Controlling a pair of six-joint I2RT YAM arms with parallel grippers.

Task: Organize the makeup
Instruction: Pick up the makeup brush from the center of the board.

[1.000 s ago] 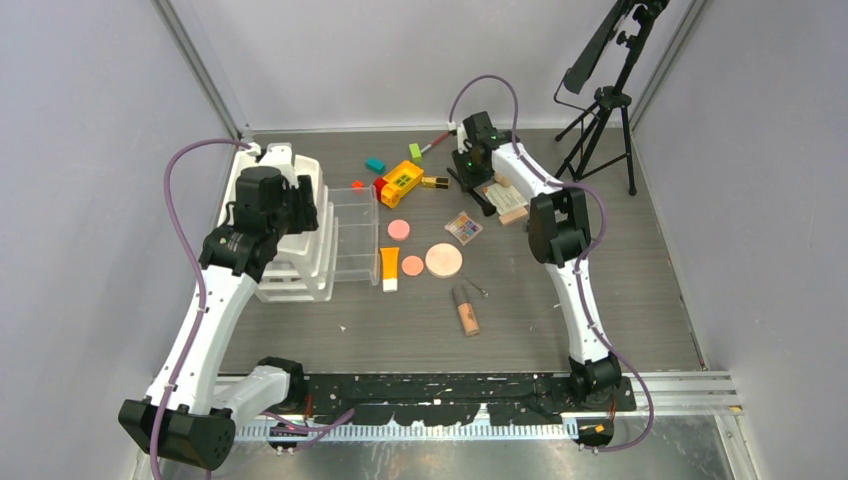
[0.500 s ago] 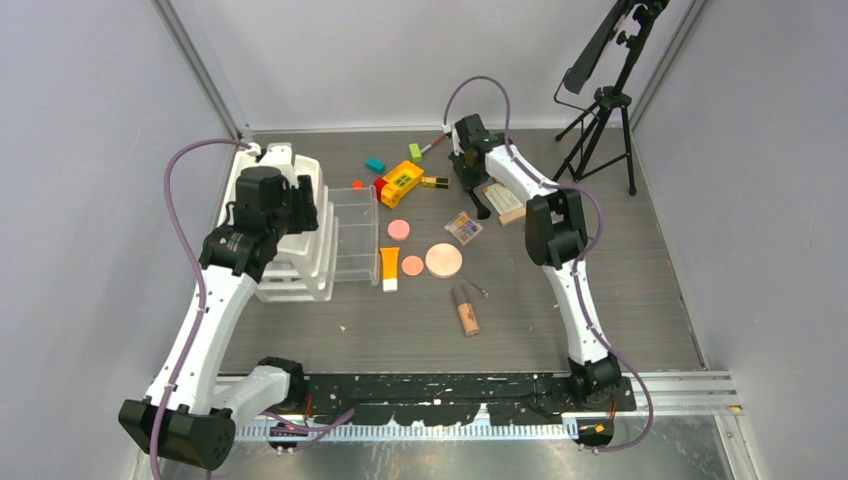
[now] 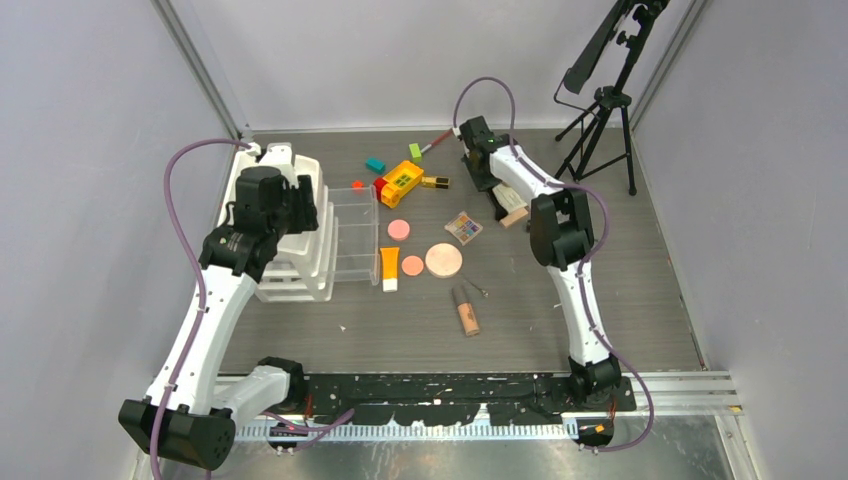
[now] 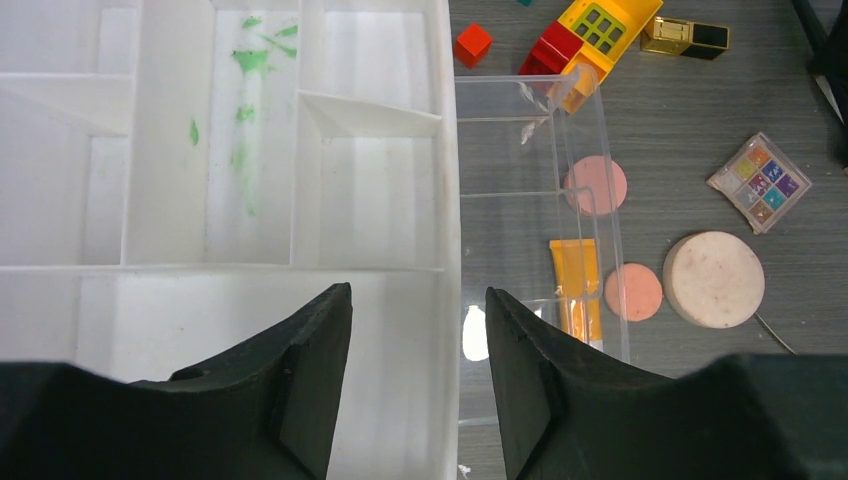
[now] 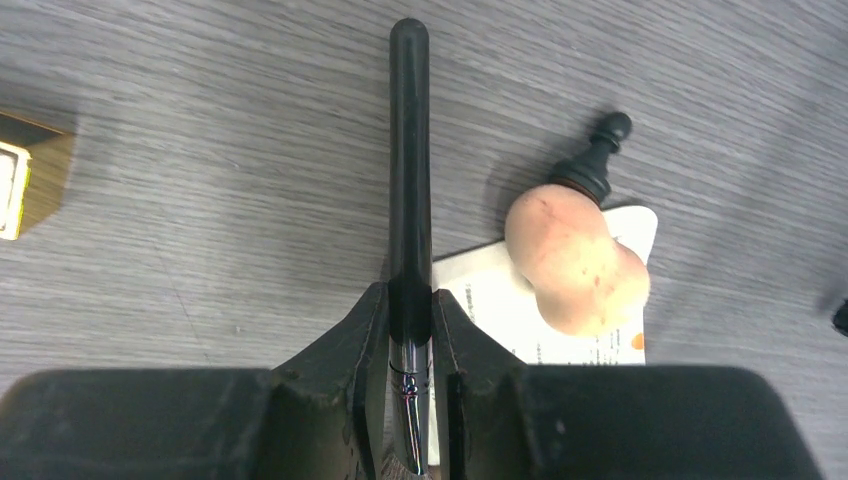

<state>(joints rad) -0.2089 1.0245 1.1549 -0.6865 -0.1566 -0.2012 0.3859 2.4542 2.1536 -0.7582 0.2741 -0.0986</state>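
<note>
The right claw (image 5: 410, 335) pinches the black brush (image 5: 408, 150) near its ferrule; the long handle, pointing to twelve o'clock, may swing or slip free. The left claw (image 4: 418, 385) hangs spread.

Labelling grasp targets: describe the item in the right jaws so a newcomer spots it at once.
Toward the table's far side, near the tripod, the right gripper is shut on the black brush. It is a long, thin, glossy black stick; the peach sponge beside it is fat and egg-shaped.
</note>
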